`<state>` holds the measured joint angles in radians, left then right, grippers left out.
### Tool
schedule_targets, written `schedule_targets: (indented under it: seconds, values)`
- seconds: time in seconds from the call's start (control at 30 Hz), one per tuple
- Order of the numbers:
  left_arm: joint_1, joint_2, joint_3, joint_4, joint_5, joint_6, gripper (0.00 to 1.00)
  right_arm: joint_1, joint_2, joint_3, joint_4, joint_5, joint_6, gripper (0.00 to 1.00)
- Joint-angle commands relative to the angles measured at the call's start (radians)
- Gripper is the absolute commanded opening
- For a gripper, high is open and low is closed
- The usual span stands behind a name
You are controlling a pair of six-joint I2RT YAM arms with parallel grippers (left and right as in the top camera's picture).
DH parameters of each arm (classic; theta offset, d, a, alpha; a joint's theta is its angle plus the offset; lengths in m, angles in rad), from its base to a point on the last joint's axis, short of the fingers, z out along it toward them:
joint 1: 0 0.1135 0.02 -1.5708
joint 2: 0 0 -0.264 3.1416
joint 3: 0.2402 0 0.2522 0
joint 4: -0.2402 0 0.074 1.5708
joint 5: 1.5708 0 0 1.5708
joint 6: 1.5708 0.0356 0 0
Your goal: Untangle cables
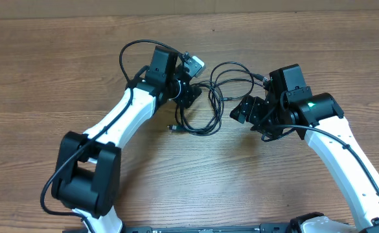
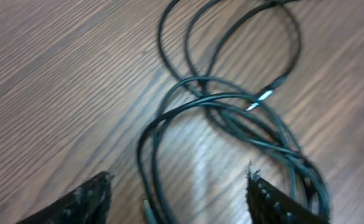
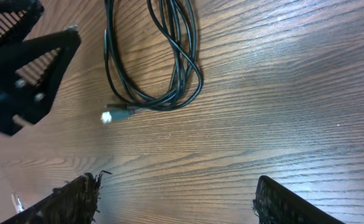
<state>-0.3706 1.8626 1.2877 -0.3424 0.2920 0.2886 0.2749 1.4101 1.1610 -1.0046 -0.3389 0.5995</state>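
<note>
Between the arms on the bench (image 1: 46,65), we see the cables (image 1: 205,107) lying loose, their loops running straight ahead from the nearer left gripper (image 2: 178,174), spread and empty, while the right gripper (image 3: 177,180), likewise spread, holds nothing.
</note>
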Motion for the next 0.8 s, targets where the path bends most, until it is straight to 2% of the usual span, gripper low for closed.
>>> schedule_targets:
  seconds: [0.0, 0.17, 0.37, 0.53, 0.77]
  values:
    - [0.005, 0.035, 0.016, 0.031, -0.064, 0.043, 0.76, 0.002, -0.002, -0.003, 0.009, 0.01, 0.003, 0.79]
    - [0.005, 0.087, 0.016, 0.136, -0.063, 0.093, 0.81, 0.002, -0.002, -0.003, 0.009, 0.01, 0.003, 0.79]
    - [0.005, 0.18, 0.016, 0.268, -0.063, 0.211, 0.78, 0.002, -0.002, -0.003, 0.009, 0.01, 0.003, 0.8]
    - [0.003, 0.227, 0.016, 0.295, -0.063, 0.323, 0.78, 0.002, -0.002, -0.003, 0.009, 0.025, 0.003, 0.8]
    - [0.003, 0.294, 0.016, 0.313, -0.063, 0.375, 0.73, 0.002, -0.002, -0.003, 0.01, 0.033, 0.003, 0.83]
